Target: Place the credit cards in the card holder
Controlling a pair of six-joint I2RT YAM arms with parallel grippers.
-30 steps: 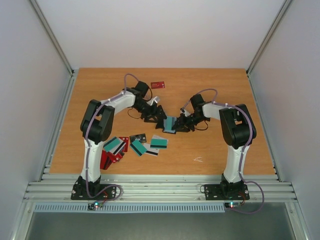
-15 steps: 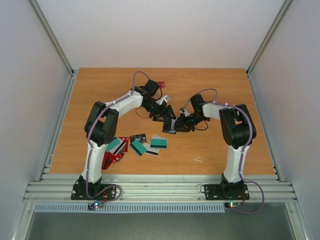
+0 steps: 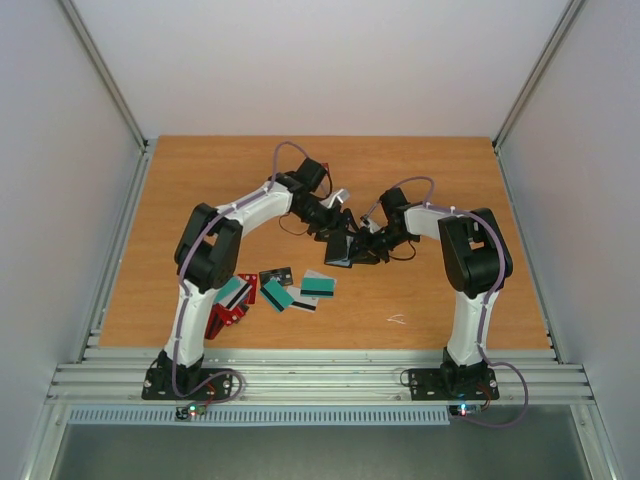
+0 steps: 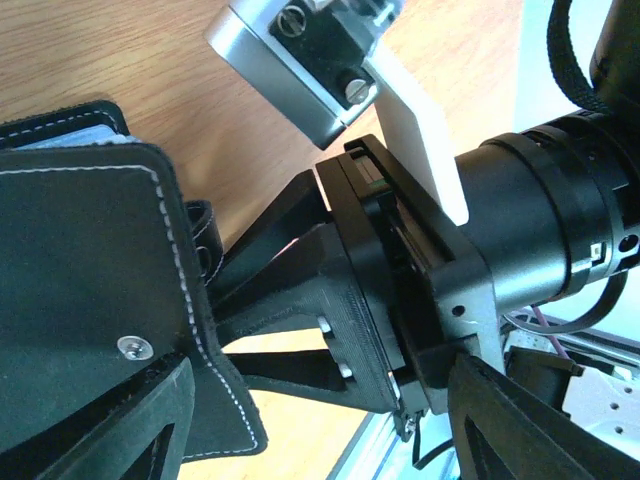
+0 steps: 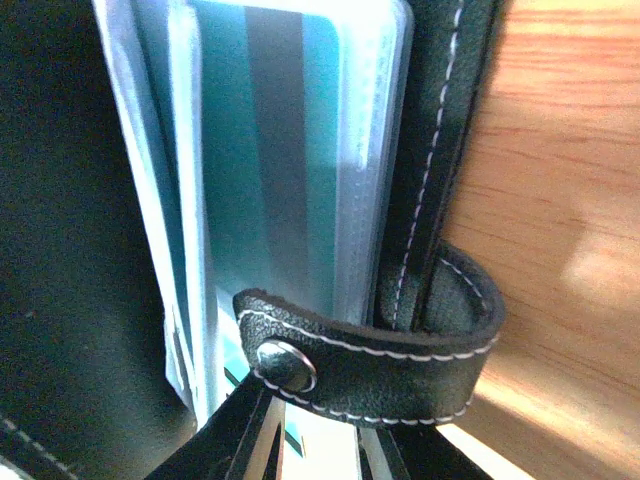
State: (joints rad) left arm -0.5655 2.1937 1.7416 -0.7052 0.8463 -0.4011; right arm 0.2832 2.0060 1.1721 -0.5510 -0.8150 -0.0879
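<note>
Currently, your right gripper clamps the stitched black leather card holder at the centre of the wooden table. A teal striped card sits in its clear plastic sleeve. On your left gripper the jaws stand released at its 12 o'clock. Flat credit cards lie at its 8 o'clock.

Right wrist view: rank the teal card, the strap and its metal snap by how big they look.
Largest: teal card.
Next: strap of the card holder; it lies in front of the card, so nearness flatters it.
Smallest: snap.
</note>
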